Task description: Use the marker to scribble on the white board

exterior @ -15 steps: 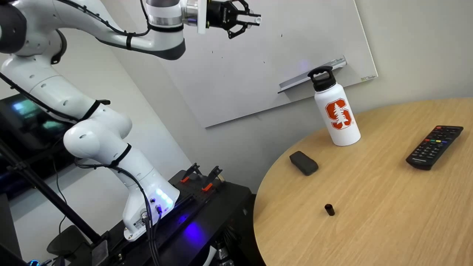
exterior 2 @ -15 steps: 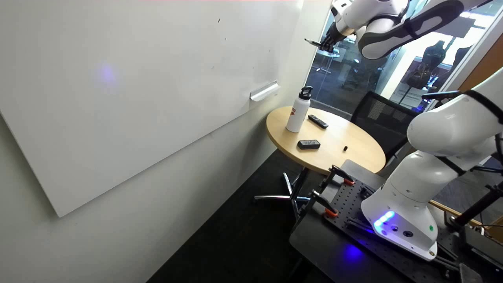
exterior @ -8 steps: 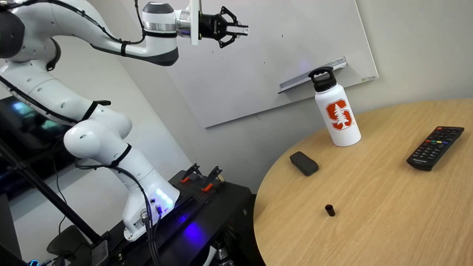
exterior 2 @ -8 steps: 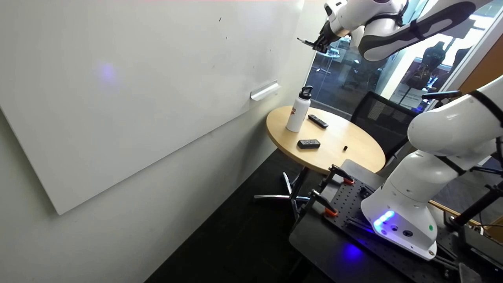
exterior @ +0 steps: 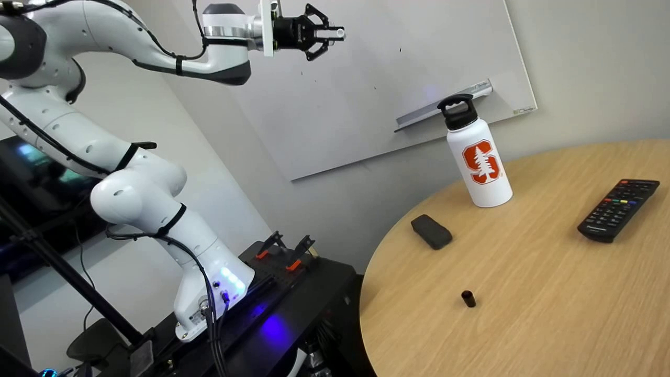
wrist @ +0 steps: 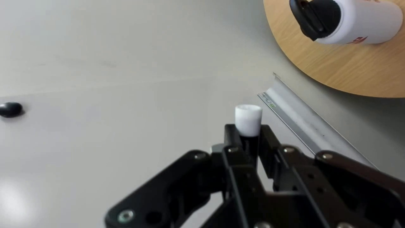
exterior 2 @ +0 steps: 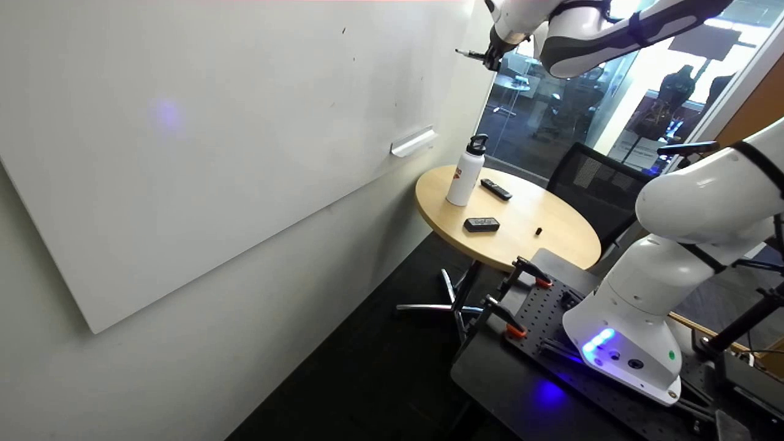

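In both exterior views the gripper hangs high in front of the board, well above the table. Its jaws stand narrow, drawn in on the marker, which sits between the 2 fingers. The marker lies along them rather than across them, white end pointing out toward the board, dark part held between them; this grip probably lets the arm reach toward the board while only the tip meets it. The tip looks apart from the surface, though how near is hard to tell, so I judge the step in hand to be lining up for a stroke. The board carries a few small dark marks; who made them cannot be told. The black cylinder on the table may be the marker's cap, taken off so that it can write. The bottle, block and remote rest there too, likely too low to hinder the drawing. Orange-tipped clamps sit on the plate under the arm, presumably to stop it shifting under load. Held lengthwise, the marker could pivot if pressed hard; a light touch seems wise.
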